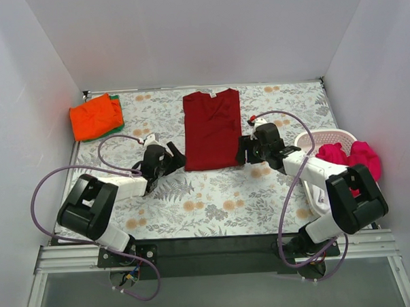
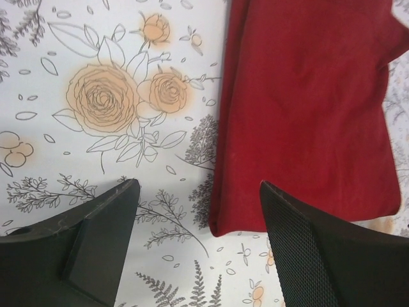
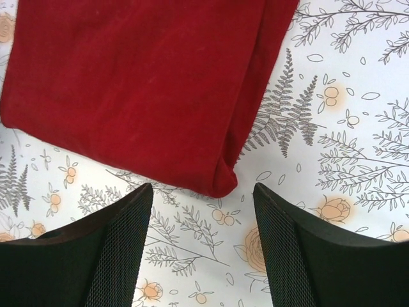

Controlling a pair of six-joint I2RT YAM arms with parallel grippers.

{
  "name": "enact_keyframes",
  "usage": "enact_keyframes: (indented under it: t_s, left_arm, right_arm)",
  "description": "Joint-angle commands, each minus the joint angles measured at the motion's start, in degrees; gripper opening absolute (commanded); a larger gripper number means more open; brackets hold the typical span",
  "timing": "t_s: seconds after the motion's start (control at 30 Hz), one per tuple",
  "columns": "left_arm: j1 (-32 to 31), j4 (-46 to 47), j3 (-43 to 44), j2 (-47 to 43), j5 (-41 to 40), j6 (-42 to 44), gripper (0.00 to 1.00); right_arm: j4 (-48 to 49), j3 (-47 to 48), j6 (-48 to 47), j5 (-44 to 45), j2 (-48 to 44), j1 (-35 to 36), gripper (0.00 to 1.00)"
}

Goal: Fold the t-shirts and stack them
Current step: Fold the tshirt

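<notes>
1. Top external view showed the dark crimson t-shirt (image 1: 212,129) lying flat at the middle of the flowered table (image 1: 214,201), its sides folded in to make a long narrow strip, collar toward the far wall
2. We saw the left gripper (image 1: 176,157) and the right gripper (image 1: 244,152) poised at the strip's two near corners, one on each side; the wrist views showed both with jaws parted and nothing held, each hem corner lying on the table close before the fingers
3. We counted one finished pile at the far left corner: the orange t-shirt (image 1: 94,116) folded on top of the green t-shirt (image 1: 116,106), of which only an edge showed
4. We judged the job roughly midway: the crimson shirt seemingly lacked its crosswise fold and its move to the pile, and the magenta-pink t-shirts (image 1: 348,157) lay bunched and unfolded in the laundry basket (image 1: 327,136) at the right
</notes>
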Motion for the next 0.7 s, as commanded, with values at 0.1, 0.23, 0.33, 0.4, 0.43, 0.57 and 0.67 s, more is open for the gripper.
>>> enact_keyframes:
  t_s: [0.1,0.23,0.33,0.4,0.43,0.57,0.67]
  left_arm:
    - [-0.34,2.75,2.11,3.83,2.81,0.22,0.68]
    - [-0.69,3.64,1.84,4.54,3.52,0.31,0.65]
    - [-1.13,3.11,1.93,4.98,3.87,0.40,0.63]
    - [-1.83,2.50,1.93,4.89,3.70,0.31,0.63]
    - [-2.10,2.23,1.93,4.80,3.61,0.22,0.63]
    - [-3.15,0.04,2.19,5.15,2.82,-0.39,0.62]
    - [-4.03,-2.07,2.81,6.20,1.94,-0.57,0.62]
  right_arm:
    - [2.90,2.51,0.52,-0.55,4.11,-0.96,0.51]
    - [4.13,1.54,0.44,-1.34,5.70,-1.14,0.30]
    - [4.13,1.02,0.52,-1.51,6.41,-1.14,0.15]
    - [4.04,0.49,0.61,-1.60,6.32,-1.23,0.12]
    - [3.96,-0.04,0.61,-1.52,6.32,-1.14,0.10]
    - [3.08,-1.09,0.53,-1.08,6.76,-1.23,0.08]
    - [2.46,-1.18,0.35,-0.99,8.25,-1.14,0.08]
